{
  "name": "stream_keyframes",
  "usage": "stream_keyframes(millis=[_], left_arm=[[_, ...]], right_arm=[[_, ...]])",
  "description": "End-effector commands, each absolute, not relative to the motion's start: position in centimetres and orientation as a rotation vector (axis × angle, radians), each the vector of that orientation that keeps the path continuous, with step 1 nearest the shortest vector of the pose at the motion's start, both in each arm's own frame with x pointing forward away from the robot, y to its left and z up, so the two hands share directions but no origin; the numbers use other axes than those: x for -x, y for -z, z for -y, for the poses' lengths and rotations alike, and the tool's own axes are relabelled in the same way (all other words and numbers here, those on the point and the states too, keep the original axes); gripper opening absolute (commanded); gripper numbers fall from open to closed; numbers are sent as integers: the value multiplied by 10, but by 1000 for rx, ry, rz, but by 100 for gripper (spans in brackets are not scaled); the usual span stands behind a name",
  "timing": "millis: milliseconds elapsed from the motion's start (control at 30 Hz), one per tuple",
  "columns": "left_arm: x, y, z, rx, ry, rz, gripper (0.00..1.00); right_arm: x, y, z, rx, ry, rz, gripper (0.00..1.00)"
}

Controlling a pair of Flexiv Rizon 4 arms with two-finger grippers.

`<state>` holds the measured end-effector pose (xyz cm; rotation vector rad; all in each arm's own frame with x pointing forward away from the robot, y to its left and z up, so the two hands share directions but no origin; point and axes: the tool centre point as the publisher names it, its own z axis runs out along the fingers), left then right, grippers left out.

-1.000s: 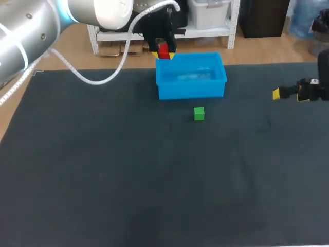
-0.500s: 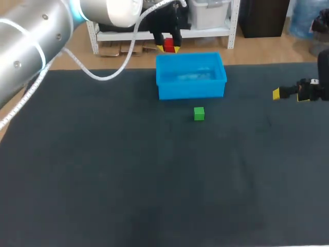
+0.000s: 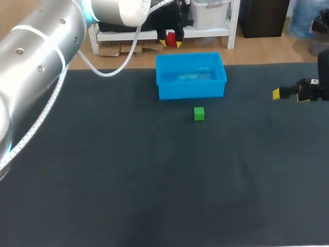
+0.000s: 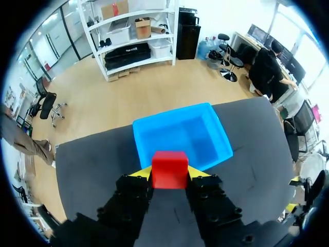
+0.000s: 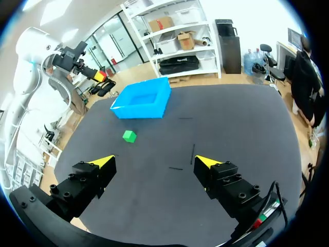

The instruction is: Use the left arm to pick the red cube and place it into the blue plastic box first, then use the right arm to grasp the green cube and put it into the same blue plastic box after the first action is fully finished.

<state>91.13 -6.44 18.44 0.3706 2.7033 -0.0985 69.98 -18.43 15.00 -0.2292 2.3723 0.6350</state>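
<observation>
Clamped on the red cube [image 4: 169, 170], the left claw [image 3: 171, 43] hangs high; the blue box [image 4: 180, 135] lies below, slightly right; right claw [image 5: 155, 161] apart

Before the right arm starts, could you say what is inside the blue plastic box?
Only bare floor shows in the blue plastic box; the red cube in the left gripper hides part of its rim.

Two cubes are showing at this moment: one red cube [image 4: 169, 169] and one green cube [image 3: 199, 113]. One blue plastic box [image 3: 191, 90] is sitting on the single dark surface [image 3: 128, 170]. Two hands are appearing, one left hand [image 4: 169, 173] and one right hand [image 5: 155, 161], together showing four yellow fingertips.
</observation>
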Motion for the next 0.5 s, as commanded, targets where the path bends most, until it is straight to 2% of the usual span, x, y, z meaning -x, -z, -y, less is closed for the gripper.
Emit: stream_keyframes(millis=[33,500], left_arm=[[-930,-183,72,-385,78,-2770,0],[-943,-170,77,-386,72,-2783,0]], right_arm=[[-700,-150,185,231,-636,-2373,100],[-700,-150,185,231,-636,-2373,100]])
